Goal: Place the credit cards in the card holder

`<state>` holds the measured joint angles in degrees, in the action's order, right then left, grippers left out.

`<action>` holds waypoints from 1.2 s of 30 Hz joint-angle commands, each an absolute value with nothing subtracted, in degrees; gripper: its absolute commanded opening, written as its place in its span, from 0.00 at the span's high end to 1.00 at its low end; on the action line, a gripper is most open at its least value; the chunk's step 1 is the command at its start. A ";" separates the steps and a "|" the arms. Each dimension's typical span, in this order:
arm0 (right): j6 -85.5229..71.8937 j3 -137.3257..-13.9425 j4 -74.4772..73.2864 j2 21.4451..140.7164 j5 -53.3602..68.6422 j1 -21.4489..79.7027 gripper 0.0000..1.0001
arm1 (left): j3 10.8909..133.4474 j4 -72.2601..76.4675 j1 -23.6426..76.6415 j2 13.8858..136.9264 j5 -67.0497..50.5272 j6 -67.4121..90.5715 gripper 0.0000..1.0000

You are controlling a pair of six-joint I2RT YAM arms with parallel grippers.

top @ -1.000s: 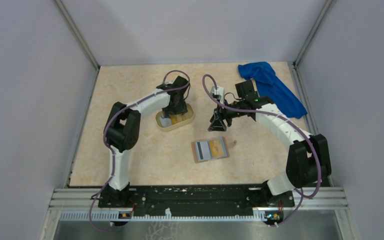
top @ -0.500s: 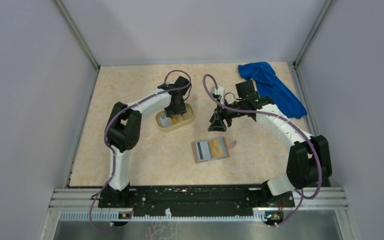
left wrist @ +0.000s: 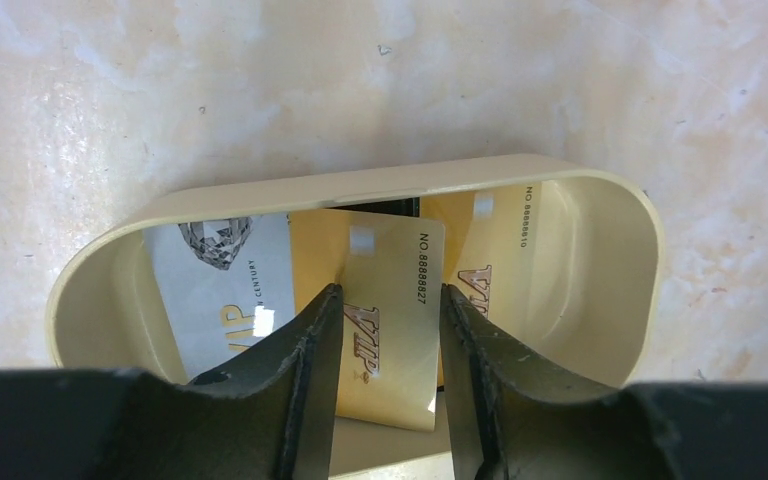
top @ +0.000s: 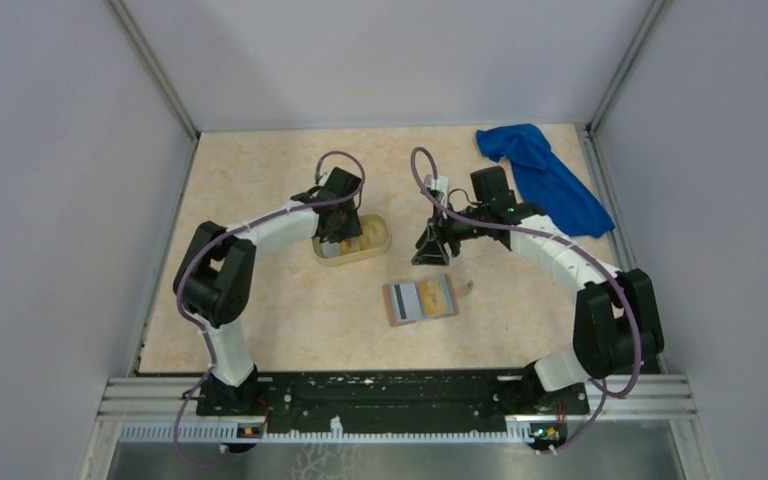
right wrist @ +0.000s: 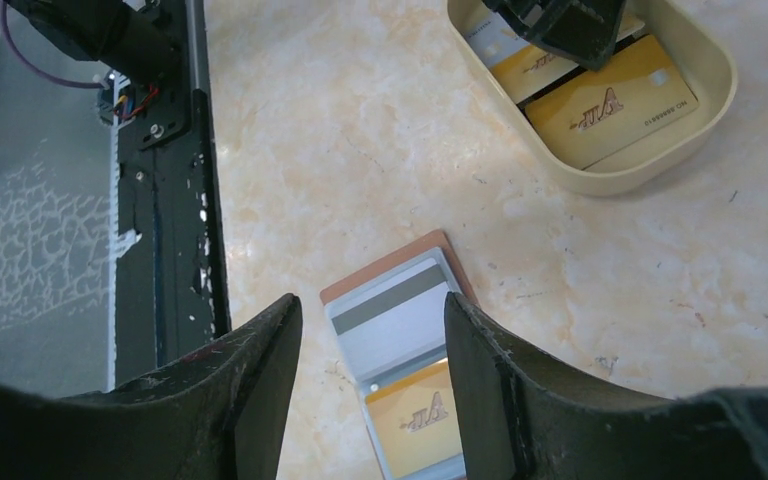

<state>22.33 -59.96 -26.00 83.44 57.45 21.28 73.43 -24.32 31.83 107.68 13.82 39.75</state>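
The pale yellow oval tray (left wrist: 360,185) holds the credit cards: a white one with a diamond print (left wrist: 220,290) and two gold ones (left wrist: 390,290) (left wrist: 490,260). My left gripper (left wrist: 392,300) reaches down into the tray. It has partly closed, with its jaws a narrow gap apart over the middle gold card. The tan card holder (top: 420,299) lies open on the table, with a grey-striped card (right wrist: 400,315) and a gold card (right wrist: 415,420) on its slots. My right gripper (right wrist: 372,320) is open and empty, hovering above the holder.
A blue cloth (top: 545,175) lies at the back right corner. The tray (top: 375,245) sits left of the right gripper (top: 432,250), which is behind the holder. The black base rail (top: 390,390) runs along the near edge. Grey walls enclose the table.
My left arm has swung, its elbow moving left and down, and its gripper has shifted slightly left in the tray. The right gripper has barely moved.
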 commanded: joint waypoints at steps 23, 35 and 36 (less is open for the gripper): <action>-10.17 -68.62 14.33 106.71 38.93 32.52 0.42 | 54.71 -0.85 26.02 98.01 -2.63 38.30 0.57; -12.90 -71.62 11.19 111.10 34.05 34.84 0.48 | 51.93 3.54 23.93 97.23 -6.12 39.64 0.57; -12.92 -71.71 10.98 111.24 34.10 35.01 0.48 | 51.87 3.72 23.84 97.21 -6.42 39.65 0.57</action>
<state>-11.66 -68.75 10.48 110.32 35.22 33.76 53.65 3.22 24.73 98.19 -3.81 38.92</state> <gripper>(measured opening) 0.529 0.438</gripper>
